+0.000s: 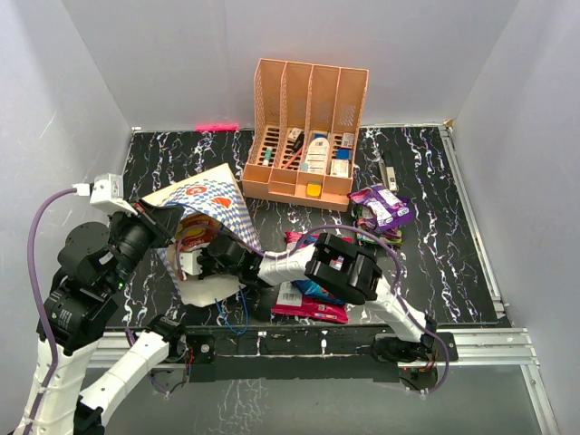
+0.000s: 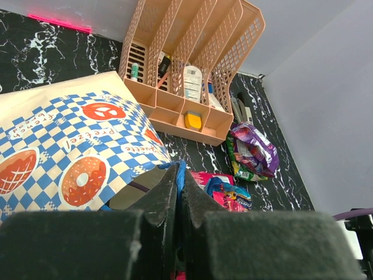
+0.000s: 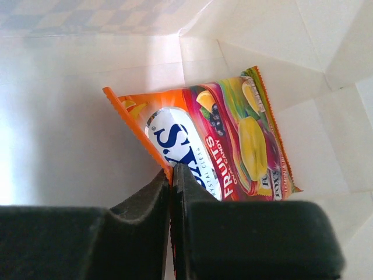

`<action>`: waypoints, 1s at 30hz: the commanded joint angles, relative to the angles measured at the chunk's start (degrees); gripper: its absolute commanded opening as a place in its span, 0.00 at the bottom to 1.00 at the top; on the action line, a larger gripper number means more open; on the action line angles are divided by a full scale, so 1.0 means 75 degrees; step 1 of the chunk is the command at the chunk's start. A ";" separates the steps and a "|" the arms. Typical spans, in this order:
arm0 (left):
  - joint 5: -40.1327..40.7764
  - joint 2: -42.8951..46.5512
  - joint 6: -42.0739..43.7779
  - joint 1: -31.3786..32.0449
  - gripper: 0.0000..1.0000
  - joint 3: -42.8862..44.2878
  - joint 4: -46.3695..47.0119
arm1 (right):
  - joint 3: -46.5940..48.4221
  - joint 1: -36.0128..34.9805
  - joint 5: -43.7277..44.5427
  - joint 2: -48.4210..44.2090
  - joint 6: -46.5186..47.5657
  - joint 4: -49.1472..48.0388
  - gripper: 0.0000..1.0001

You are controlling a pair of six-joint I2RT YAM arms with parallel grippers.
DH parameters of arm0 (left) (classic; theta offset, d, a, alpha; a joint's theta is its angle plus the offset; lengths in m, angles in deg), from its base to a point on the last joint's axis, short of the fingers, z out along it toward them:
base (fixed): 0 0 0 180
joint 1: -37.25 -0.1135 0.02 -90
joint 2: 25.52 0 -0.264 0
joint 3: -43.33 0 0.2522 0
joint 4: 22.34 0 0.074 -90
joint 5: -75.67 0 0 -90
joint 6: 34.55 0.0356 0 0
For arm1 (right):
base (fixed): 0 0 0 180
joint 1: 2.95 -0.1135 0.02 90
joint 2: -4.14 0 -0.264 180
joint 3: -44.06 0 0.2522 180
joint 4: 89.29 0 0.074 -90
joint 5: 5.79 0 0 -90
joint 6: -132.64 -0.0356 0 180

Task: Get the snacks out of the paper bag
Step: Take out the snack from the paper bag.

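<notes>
Inside blue-and-white checked paper bag (image 1: 216, 195), centre of right wrist view: glossy orange fruit-candy packet (image 3: 233, 140), long axis roughly left-right, crimped left end pinched by right gripper (image 3: 172, 172). Left gripper (image 2: 179, 175) clenched on bag's blue cord handle. Black marbled table (image 1: 435, 227); pale grey walls (image 1: 82, 63).

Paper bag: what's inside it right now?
Inside the blue-and-white checked paper bag, one glossy orange fruit-candy packet shows, its edge pinched by the right fingers. Anything beneath that packet or behind the fingers is covered.
</notes>
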 commanded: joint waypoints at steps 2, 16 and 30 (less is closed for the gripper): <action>0.0113 0.0032 0.0054 -0.0014 0.00 0.0180 0.0222 | -0.0005 0.0048 -0.0609 -0.0933 -0.0800 -0.0155 0.07; 0.0392 0.0041 -0.0089 -0.0010 0.00 -0.0124 0.0419 | -0.1971 -0.0104 -0.1470 -0.3382 -0.2859 -0.0026 0.07; 0.0506 -0.0101 -0.0119 -0.0016 0.00 -0.0352 0.0733 | -0.2185 -0.0116 -0.1543 -0.6009 -0.4136 0.1677 0.07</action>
